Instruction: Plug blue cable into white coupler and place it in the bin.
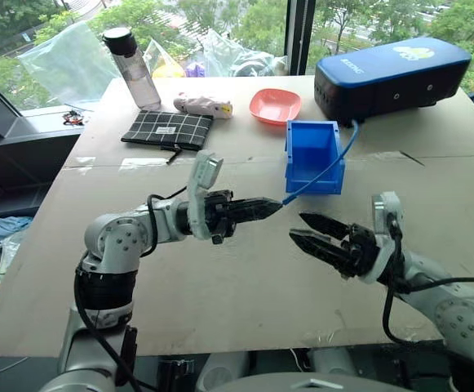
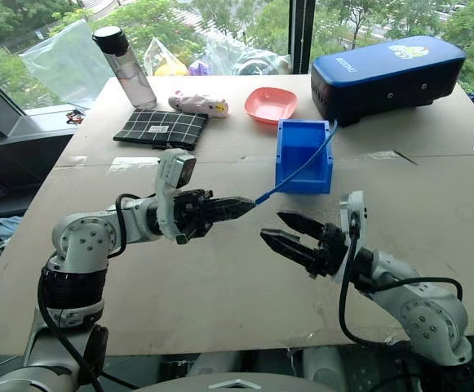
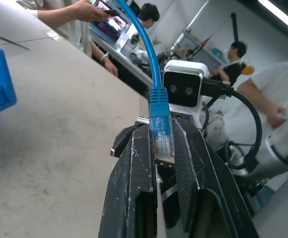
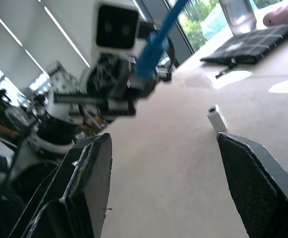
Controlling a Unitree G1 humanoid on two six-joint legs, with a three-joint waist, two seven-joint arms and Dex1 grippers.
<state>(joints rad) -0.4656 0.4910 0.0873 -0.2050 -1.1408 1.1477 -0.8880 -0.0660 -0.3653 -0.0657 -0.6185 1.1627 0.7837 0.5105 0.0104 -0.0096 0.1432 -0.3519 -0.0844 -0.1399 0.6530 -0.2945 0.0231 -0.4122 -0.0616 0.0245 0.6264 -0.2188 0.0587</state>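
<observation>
The bright blue open-topped plastic bin [image 1: 314, 155] is standing mid-table. The thin blue network cable [image 1: 322, 171] is trailing past it to the left gripper [image 1: 271, 207], which is clamping its plug. The right gripper [image 1: 303, 226] is hanging spread, empty. The tiny white plastic coupler [image 4: 216, 118] is lying on the table.

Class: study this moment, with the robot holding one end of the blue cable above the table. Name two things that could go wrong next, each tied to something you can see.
1. The left gripper pinches the blue cable only at its clear plug, so a tug from the far end draped over the bin might slip it.
2. The white coupler lies loose on the table; the open right gripper could knock it aside rather than grasp it.
</observation>
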